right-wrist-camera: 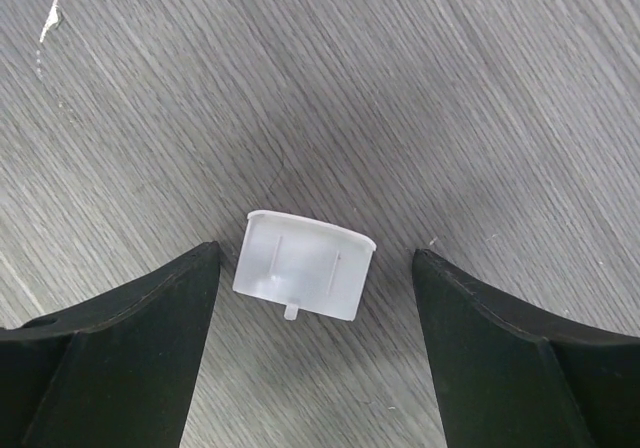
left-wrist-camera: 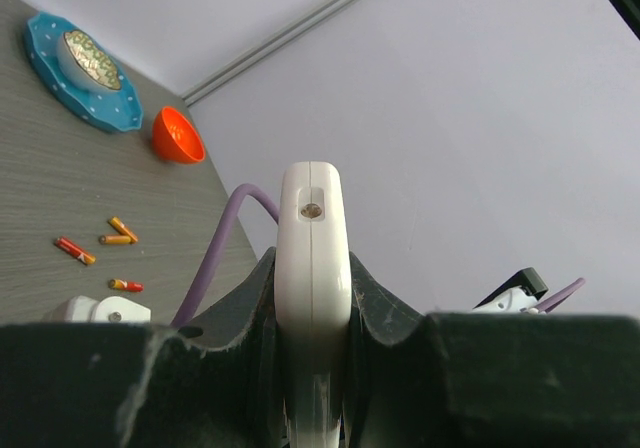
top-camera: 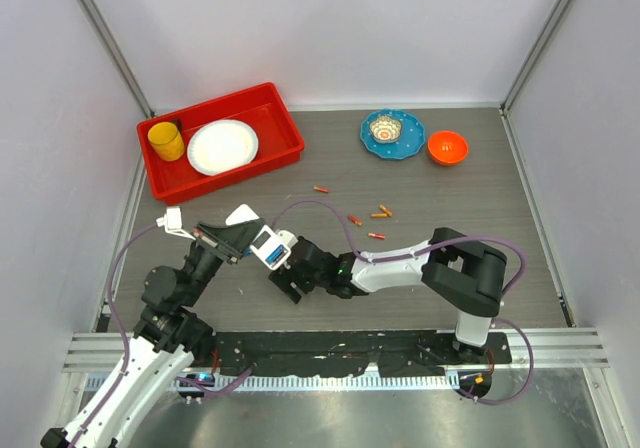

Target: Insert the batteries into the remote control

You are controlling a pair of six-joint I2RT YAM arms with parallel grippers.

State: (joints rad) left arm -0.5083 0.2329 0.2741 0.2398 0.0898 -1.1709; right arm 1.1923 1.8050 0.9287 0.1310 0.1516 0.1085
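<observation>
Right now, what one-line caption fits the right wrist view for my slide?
Right end effector open above the grey table, fingers flanking but not touching a small white cover piece.

The tabletop [right-wrist-camera: 400, 68] is showing a matt grey wood-grain finish. The remote control [left-wrist-camera: 314, 258] is looking like smooth, faintly glossy white plastic, and the cover piece [right-wrist-camera: 303, 266] is appearing as opaque white matt plastic.

The batteries [top-camera: 355, 220] can be reached from the table's [top-camera: 470, 208] right edge. The far edge is lined by tray [top-camera: 272, 126], plate [top-camera: 415, 133] and bowl [top-camera: 447, 147], and the near-left corner is seemingly blocked by the left arm [top-camera: 170, 286].
</observation>
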